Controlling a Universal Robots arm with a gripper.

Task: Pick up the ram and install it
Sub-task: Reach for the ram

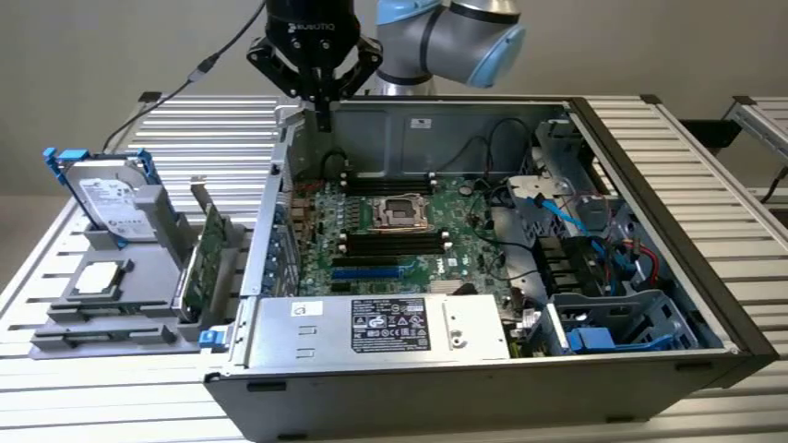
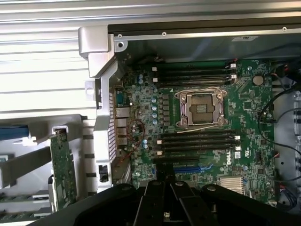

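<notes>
The ram appears to be the low, thin stick in the front slots of the grey holder, on the exterior view's left and outside the computer case; in the wrist view the ram stands in that same holder. My gripper hangs above the rear corner of the open case, well away from the ram. Its fingers are shut together with nothing between them. In the wrist view the gripper looks down on the motherboard. The black memory slots flank the CPU socket.
A hard drive in a blue-edged carrier and a processor sit on the grey holder. A green card stands beside the ram. Inside the case are the power supply, blue cables and a drive cage.
</notes>
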